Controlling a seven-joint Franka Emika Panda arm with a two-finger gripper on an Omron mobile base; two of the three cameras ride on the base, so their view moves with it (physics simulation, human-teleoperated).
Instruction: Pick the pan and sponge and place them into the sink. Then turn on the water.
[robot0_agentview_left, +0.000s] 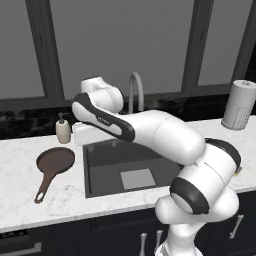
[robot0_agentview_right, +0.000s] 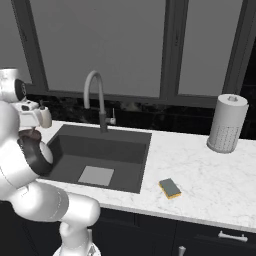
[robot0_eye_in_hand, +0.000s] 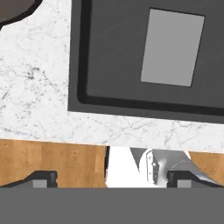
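The pan lies on the bench left of the sink, its handle toward the near edge, easy to take. The sponge rests right of the sink. The gripper looks down with jaws spread, holding nothing, probably ready for the pan.

arm hides the sink's right side

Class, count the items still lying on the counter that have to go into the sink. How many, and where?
2. The pan lies left of the sink; the sponge lies right of it, near the counter's front edge.
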